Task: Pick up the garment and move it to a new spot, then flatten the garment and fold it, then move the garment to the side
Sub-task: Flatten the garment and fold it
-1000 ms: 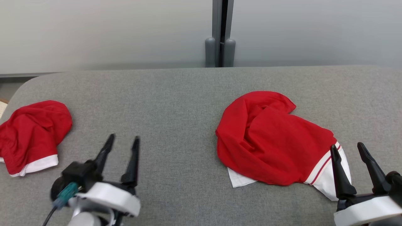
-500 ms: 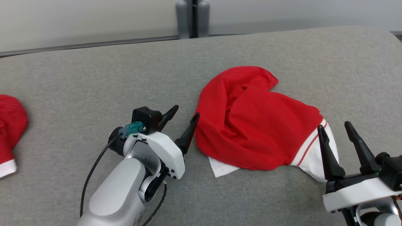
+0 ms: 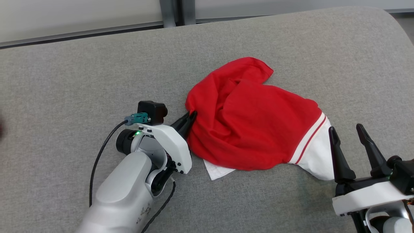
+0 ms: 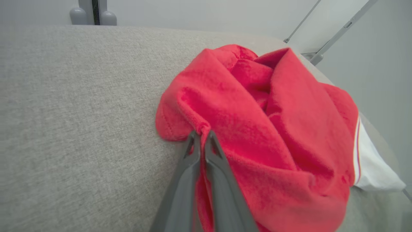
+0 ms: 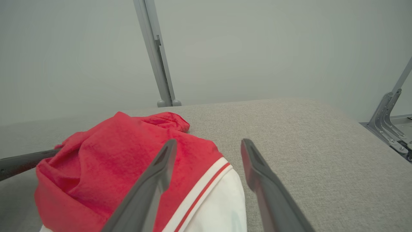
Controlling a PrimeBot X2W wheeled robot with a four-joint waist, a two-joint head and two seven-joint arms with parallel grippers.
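Red and bunched, the garment (image 3: 252, 119) lies in a loose heap on the grey padded surface (image 3: 81, 81), a little right of the middle in the head view. Deep folds run through its upper part. Its right end finishes in a white band (image 3: 315, 155) edged with thin red and white stripes. A small white corner (image 3: 216, 170) pokes out from under its near edge.

The left gripper (image 3: 190, 116) enters the head view from the lower left, its pale forearm slanting up across the surface with a black cable (image 3: 100, 158) looping beside it. Its two dark fingers are pressed together on the left edge of the garment. In the left wrist view the fingertips (image 4: 192, 145) pinch a small ridge of red cloth between them, and the fabric puckers at that spot. The rest of the garment rests on the surface.

The right gripper (image 3: 344, 127) stands at the lower right with its fingers spread wide and nothing between them, just beside the white band. I cannot tell whether it touches the cloth. In the right wrist view one finger crosses in front of the red cloth and the stripes, and the other stands over bare grey surface. A dark finger of the left gripper shows at that view's left edge, against the garment. Behind the surface is a pale wall with a grey post (image 5: 157, 54).
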